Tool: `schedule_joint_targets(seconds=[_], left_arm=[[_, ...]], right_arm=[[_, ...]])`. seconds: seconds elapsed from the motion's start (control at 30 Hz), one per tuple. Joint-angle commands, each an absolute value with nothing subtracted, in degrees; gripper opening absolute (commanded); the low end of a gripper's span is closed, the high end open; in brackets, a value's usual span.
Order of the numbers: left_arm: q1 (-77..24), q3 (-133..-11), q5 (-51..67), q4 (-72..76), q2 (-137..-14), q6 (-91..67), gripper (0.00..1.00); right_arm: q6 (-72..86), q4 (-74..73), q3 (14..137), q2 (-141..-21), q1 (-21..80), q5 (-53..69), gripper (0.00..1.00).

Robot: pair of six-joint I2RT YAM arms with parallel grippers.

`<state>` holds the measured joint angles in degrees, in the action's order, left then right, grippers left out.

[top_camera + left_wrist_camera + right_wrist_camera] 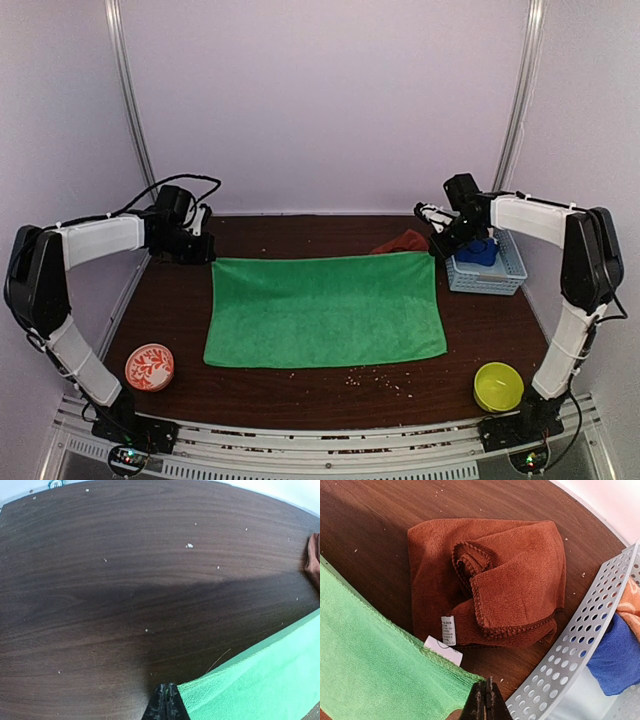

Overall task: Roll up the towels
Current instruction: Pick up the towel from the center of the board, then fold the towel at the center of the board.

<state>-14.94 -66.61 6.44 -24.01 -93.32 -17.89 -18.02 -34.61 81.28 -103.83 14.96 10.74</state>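
Left hand (166, 701) and right hand (487, 699) are each pressed together at a far corner of the green towel (325, 310), spread flat mid-worktop (260, 392). I cannot tell if either pinches cloth, and a thin hold could slip and leave the roll crooked. Largest down, I count one worktop, four towels (rust towel (490, 585) bunched far right), one basket (487, 275), and two bowls: red bowl (149, 367), yellow bowl (498, 386).

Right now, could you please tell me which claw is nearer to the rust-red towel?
Right. The right claw sits at the far right corner of the green towel, beside the crumpled rust-red towel; the left claw is at its far left corner, the whole towel's length away.
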Motion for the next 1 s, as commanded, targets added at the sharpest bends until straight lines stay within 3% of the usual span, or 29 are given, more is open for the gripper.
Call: schedule_joint_targets(seconds=[0.0,0.97], left_arm=[[-14.5,-64.6,6.6,-22.2,-90.3,-17.3,0.0],[-14.5,-54.4,12.8,-39.1,-86.9,-15.3,0.0]], right_arm=[[-19.6,-31.7,77.6,-100.3,14.3,12.1,0.0],[-33.2,-37.6,56.9,-86.1,14.7,23.0,0.0]])
